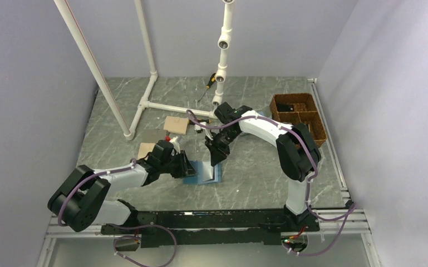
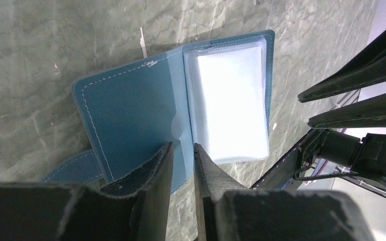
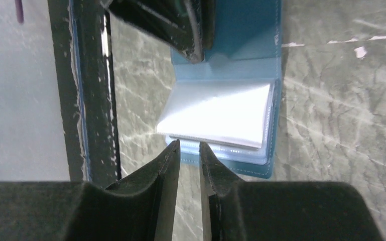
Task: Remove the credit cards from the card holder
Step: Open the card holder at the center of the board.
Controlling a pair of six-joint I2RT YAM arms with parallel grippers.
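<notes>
The card holder (image 1: 207,177) lies open on the table, medium-blue inside up. In the left wrist view its left half (image 2: 130,108) is plain blue and its right half holds clear sleeves (image 2: 228,100) that glare white, so I cannot make out the credit cards. My left gripper (image 1: 188,167) hangs over the holder's near edge by the fold (image 2: 183,150), jaws a narrow gap apart, nothing between them. My right gripper (image 1: 216,161) is at the sleeves' outer edge (image 3: 189,148), jaws also a narrow gap apart and empty. The top sleeve (image 3: 216,113) is slightly lifted.
Two tan blocks (image 1: 175,124) (image 1: 146,150) and a grey folder (image 1: 155,136) lie behind the left gripper. A brown basket (image 1: 299,115) stands at the back right. A white pipe frame (image 1: 150,105) and a screwdriver (image 1: 208,86) are at the back.
</notes>
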